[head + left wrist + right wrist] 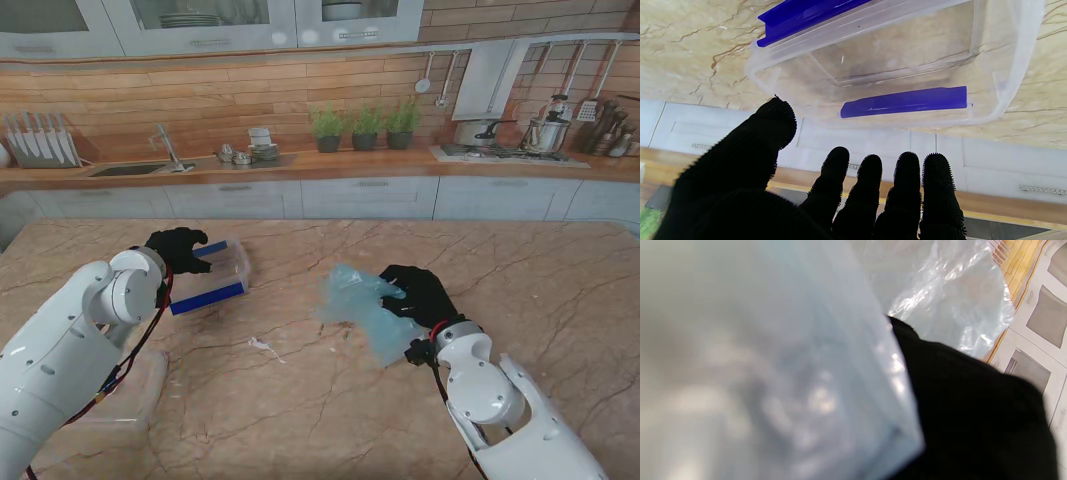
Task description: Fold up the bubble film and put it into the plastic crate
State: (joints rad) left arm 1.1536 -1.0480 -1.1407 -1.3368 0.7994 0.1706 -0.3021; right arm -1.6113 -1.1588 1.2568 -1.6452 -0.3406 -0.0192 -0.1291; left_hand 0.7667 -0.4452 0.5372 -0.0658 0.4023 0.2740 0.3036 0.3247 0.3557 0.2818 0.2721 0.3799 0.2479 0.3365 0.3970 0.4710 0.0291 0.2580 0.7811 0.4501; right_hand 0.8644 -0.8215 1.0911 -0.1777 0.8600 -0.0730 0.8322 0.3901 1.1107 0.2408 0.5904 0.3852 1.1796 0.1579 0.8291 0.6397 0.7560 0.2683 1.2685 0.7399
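Two hands are busy. My right hand (425, 295) grips the bunched film (362, 305), lifted off the table (330, 400), ready to carry left. My left hand (180, 250), fingers spread and holding nothing, is moving by the crate (215, 275), maybe to steady it.

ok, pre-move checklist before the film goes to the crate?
1. Right hand shut on bubble film: ok.
2. Film folded compactly: cannot tell, looks bunched.
3. Plastic crate open side free to take the film: ok, nothing seen inside in left wrist view.
4. Left hand at crate, fingers apart, holding nothing: ok.
5. Table between film and crate: small scrap there, not ok.
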